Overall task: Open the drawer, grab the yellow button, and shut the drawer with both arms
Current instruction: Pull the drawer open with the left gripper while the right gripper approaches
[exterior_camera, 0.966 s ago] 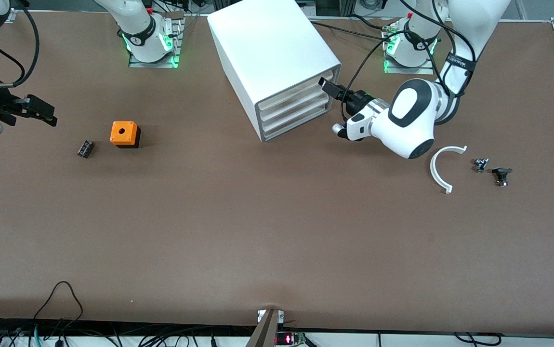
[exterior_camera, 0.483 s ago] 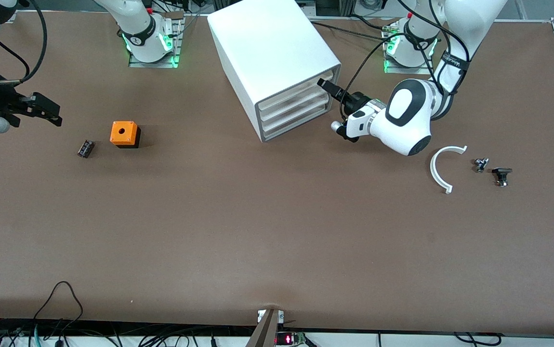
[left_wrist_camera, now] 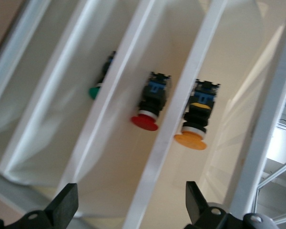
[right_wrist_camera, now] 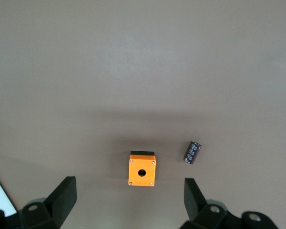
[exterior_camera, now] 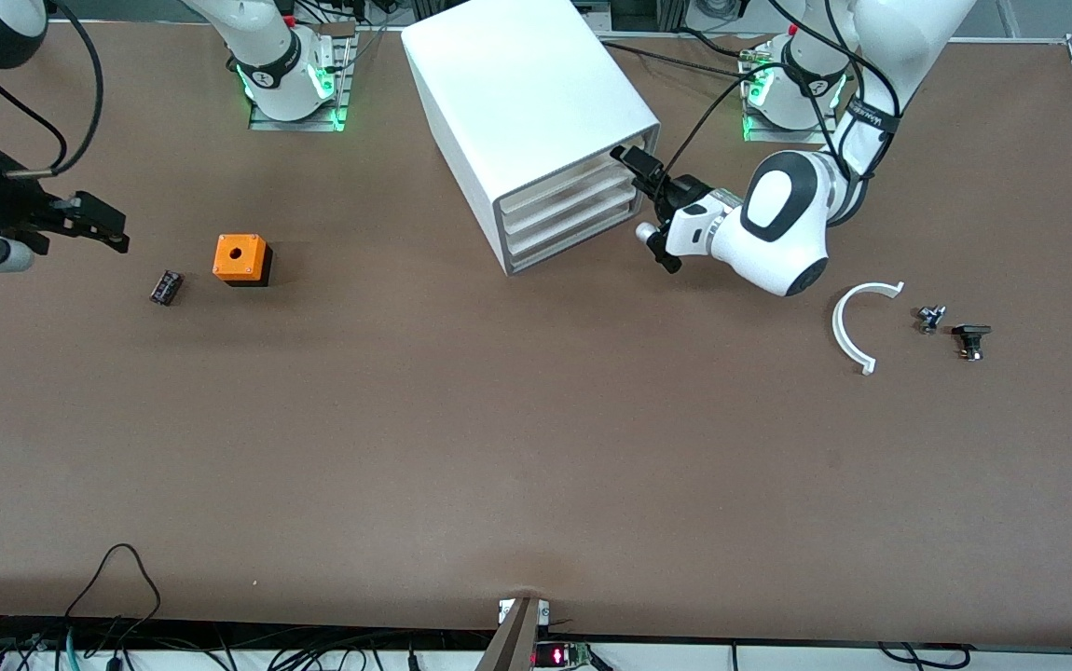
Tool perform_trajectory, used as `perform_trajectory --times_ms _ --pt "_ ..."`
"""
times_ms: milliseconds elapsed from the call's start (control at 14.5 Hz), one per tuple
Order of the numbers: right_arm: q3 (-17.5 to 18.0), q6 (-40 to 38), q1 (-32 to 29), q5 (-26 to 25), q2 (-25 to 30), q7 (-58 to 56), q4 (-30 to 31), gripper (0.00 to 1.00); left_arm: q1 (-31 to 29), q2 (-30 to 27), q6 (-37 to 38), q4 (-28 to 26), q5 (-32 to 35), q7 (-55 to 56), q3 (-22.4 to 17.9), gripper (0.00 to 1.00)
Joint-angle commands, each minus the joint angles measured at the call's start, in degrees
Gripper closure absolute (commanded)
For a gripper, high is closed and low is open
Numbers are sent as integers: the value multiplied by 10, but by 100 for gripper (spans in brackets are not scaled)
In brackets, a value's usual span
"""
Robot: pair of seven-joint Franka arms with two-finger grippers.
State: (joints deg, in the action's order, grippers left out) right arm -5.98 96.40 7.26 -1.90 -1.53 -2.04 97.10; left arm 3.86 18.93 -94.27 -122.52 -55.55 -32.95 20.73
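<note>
left tool [exterior_camera: 631,165]: spread wide, right up at the top drawer's [exterior_camera: 559,186] front edge, probably lining up to hook and pull it

drawer: looks closed to me

button [left_wrist_camera: 194,123]: orange cap, lying in that top drawer, seen through the front

right tool [exterior_camera: 100,227]: also spread wide, holding nothing, moving over the surface [exterior_camera: 499,419] toward the orange box [exterior_camera: 240,258]

Left gripper [exterior_camera: 637,166] nearer the drawer [exterior_camera: 566,184]
</note>
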Motion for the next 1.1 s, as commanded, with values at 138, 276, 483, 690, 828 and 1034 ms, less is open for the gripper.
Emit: perform_trajectory --times_ms 138,276,483,690,828,1034 --pt "2 -1 24 34 -20 -5 -23 0 -3 -11 -21 -25 -22 -35 14 32" --pt "3 -2 31 65 -25 1 -24 0 -3 -7 -28 -29 -22 -54 14 65" --pt "4 3 34 86 -43 -10 -28 0 -9 -4 -53 -25 -12 -62 12 100" --pt "4 9 69 85 -88 -32 -73 0 -29 -5 -106 -9 -12 -105 -28 100" --pt "3 9 93 85 -98 -41 -84 0 -29 -4 -107 18 -12 -99 -62 100" --pt "4 14 120 88 -116 -40 -92 0 -30 5 -108 57 -12 -99 -94 100"
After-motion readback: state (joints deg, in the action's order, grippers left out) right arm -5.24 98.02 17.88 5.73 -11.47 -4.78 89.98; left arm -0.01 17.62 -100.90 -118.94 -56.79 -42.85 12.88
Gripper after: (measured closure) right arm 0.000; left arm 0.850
